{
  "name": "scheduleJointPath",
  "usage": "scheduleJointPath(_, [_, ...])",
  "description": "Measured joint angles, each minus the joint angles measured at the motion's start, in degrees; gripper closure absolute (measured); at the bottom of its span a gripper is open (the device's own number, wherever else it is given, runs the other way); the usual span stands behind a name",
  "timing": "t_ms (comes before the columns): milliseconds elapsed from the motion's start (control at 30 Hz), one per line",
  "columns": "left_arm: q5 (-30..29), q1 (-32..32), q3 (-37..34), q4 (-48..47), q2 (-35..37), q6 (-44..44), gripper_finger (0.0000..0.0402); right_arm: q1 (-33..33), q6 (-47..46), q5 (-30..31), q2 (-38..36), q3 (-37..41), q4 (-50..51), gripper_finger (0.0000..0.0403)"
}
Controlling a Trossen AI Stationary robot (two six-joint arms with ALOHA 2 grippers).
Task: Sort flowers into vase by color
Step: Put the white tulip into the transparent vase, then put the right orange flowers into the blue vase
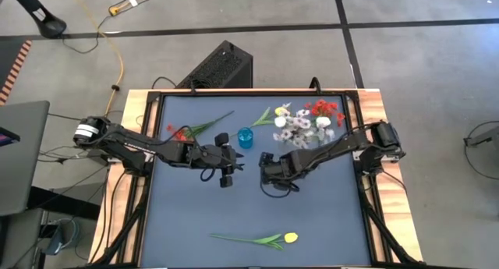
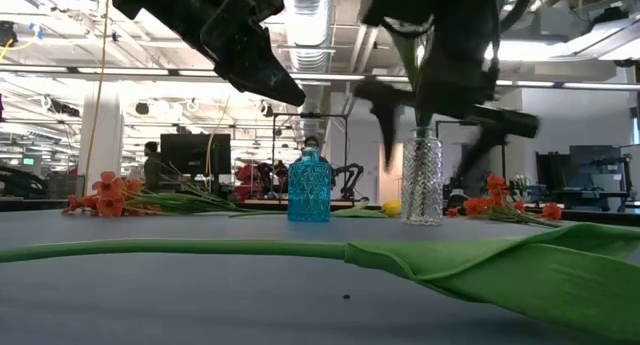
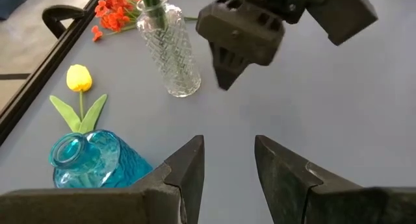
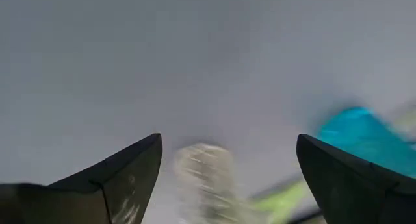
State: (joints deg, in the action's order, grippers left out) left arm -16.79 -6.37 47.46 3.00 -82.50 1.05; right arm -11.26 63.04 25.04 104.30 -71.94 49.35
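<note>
A clear glass vase (image 3: 170,52) stands right of the table's middle, holding green stems with white and pale blossoms (image 1: 295,127). A blue glass vase (image 1: 245,137) stands left of it. Red flowers (image 1: 323,109) lie at the far right and another red stem (image 1: 181,132) at the far left. One yellow tulip (image 1: 265,117) lies behind the blue vase, another (image 1: 290,238) near the front edge. My left gripper (image 3: 229,162) hovers open just near of the blue vase. My right gripper (image 1: 267,169) hangs wide open, pointing steeply down, near of the clear vase (image 4: 205,178).
The two grippers face each other closely over the table's middle, with my right gripper (image 3: 240,36) showing in the left wrist view. Bare mat (image 1: 234,207) lies between them and the front tulip. A black box (image 1: 218,66) stands on the floor beyond the far edge.
</note>
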Motion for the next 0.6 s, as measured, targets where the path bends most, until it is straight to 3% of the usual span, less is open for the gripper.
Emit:
scheduleJointPath(267, [0.0,0.1,0.0,0.3,0.0,-0.8,0.0276,-3.9,-22.4,-7.9,-1.2,0.1,4.6,0.0023])
scheduleJointPath(467, [-0.1,0.1,0.0,0.2,0.0,-1.0,0.0276,-7.6,-46.5,-25.1,-6.3,0.1,8.7,0.0023])
scheduleJointPath(600, [-0.1,0.2,0.0,0.2,0.0,-1.2,0.0276,-10.1,-66.0,-31.4,-11.8,0.1,12.5,0.0023])
